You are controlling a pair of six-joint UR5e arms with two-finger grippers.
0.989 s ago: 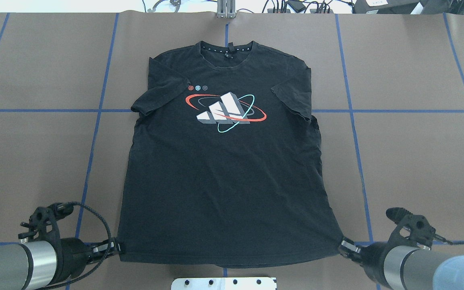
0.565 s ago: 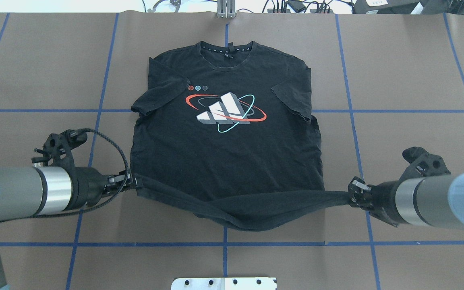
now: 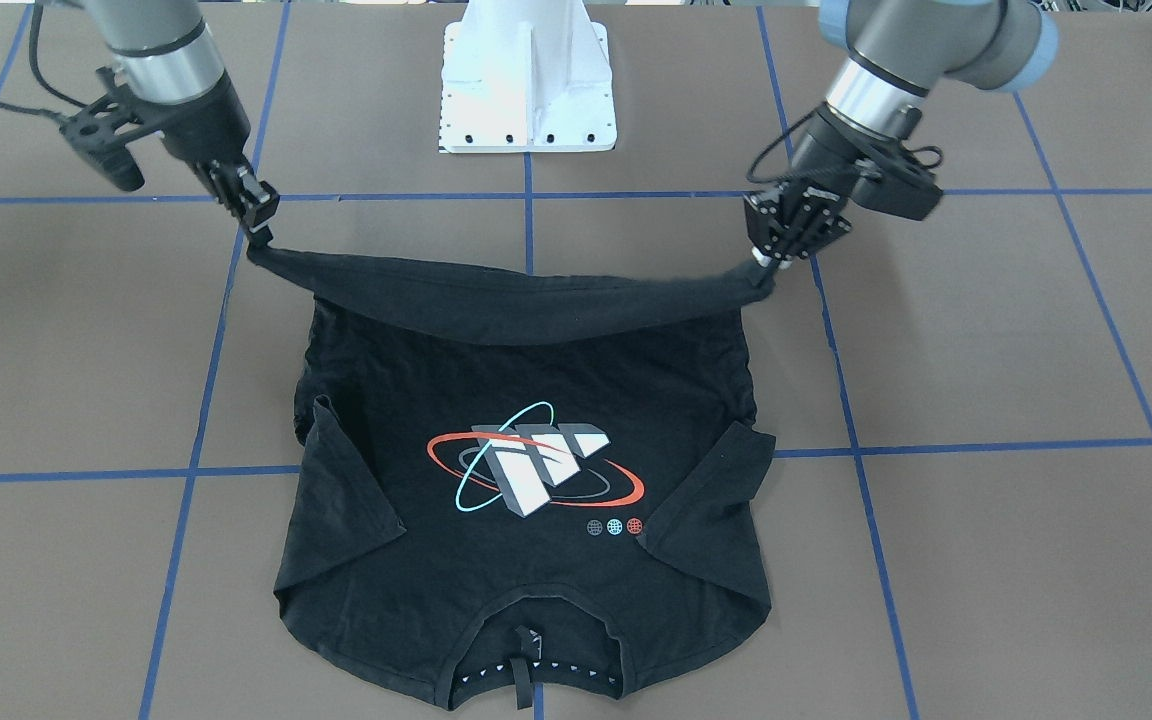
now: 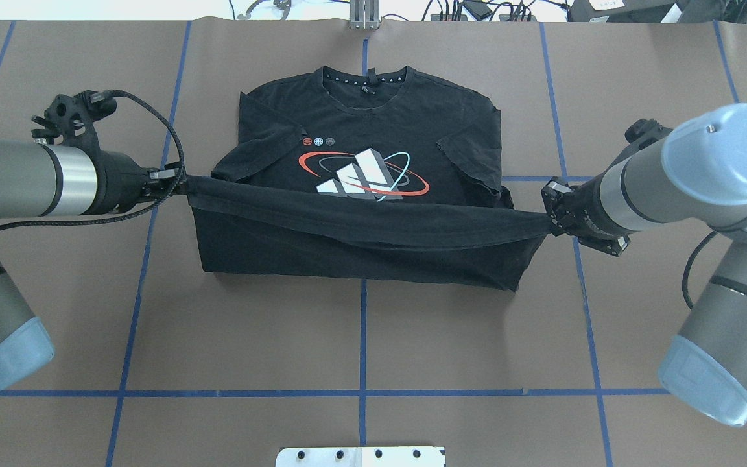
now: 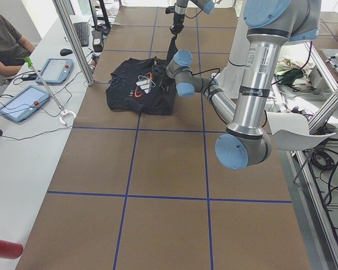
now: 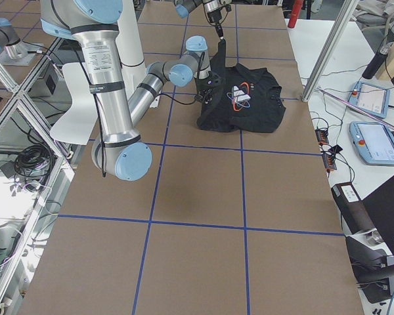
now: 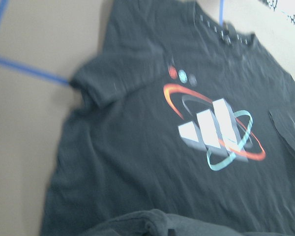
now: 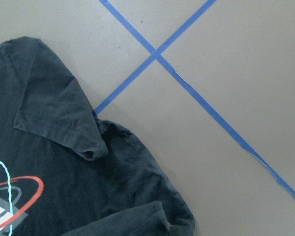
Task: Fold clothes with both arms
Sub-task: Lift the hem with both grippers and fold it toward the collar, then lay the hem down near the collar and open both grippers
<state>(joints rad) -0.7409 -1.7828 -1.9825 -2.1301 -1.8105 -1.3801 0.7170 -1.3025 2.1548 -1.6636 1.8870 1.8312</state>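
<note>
Overhead exterior: left gripper (image 4: 179, 183) and right gripper (image 4: 548, 219) each clamp a hem corner of the shirt (image 4: 373, 120); we should carry both level, taut, toward the collar (image 4: 365, 79).

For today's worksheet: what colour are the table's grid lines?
Blue grid lines, clearest in the overhead view.

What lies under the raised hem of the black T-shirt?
Under the stretched hem lies the lower body of the black cotton T-shirt, on the brown table cover. From overhead, it covers the lower edge of the red-cyan chest graphic.
</note>
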